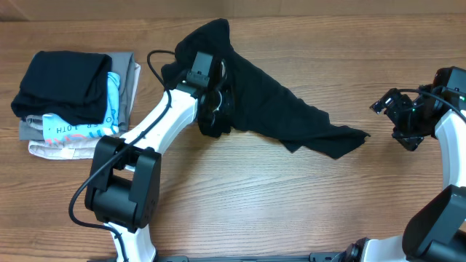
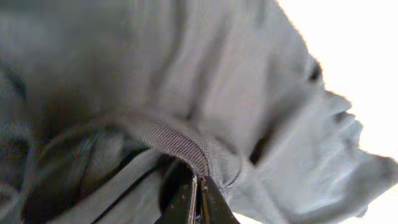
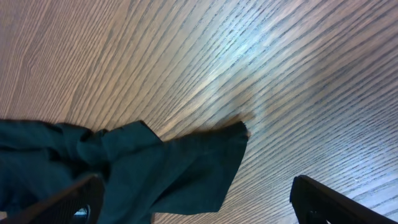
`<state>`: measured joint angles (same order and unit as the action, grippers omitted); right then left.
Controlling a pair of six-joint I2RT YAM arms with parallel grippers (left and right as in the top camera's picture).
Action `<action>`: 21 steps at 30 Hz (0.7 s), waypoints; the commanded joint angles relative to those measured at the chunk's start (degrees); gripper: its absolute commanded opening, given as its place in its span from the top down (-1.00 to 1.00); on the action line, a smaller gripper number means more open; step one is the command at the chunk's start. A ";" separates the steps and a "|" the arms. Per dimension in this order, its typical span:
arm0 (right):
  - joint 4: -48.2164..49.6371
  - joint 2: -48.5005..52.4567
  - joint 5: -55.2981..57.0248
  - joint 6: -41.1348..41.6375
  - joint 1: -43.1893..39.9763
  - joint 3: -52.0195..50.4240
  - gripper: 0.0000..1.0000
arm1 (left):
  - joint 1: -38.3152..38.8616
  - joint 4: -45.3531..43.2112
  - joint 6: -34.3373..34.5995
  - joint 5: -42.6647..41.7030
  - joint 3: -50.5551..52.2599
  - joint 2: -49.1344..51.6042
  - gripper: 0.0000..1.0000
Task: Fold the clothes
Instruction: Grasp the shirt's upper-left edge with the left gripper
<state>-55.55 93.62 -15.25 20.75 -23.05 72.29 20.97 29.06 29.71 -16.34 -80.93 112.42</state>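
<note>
Flattening the heap before any fold
The left pincer (image 2: 198, 185) pinches the black T-shirt (image 1: 277, 109), heaped mid-bench (image 1: 291, 204) toward the far edge; the right pincer (image 1: 399, 118), spread, hovers by the right edge, likely taking the trailing corner (image 1: 355, 135) next.

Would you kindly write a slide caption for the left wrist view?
Left end effector pinching a ribbed hem of the black T-shirt.
</note>
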 commanded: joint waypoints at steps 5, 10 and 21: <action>0.13 -0.04 -0.46 -0.20 0.22 0.04 -1.00 | 1.16 -4.72 1.88 -1.01 -1.62 0.46 0.92; 0.13 -0.04 -0.46 -0.20 0.22 0.04 -1.00 | 2.93 -7.93 2.67 0.92 -1.60 1.92 0.88; 0.13 -0.04 -0.46 -0.20 0.22 0.04 -1.00 | 5.75 -13.51 -0.68 2.89 -1.97 6.71 0.28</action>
<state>-55.57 93.62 -15.27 20.75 -23.05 72.29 26.68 16.34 31.14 -14.31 -81.49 119.20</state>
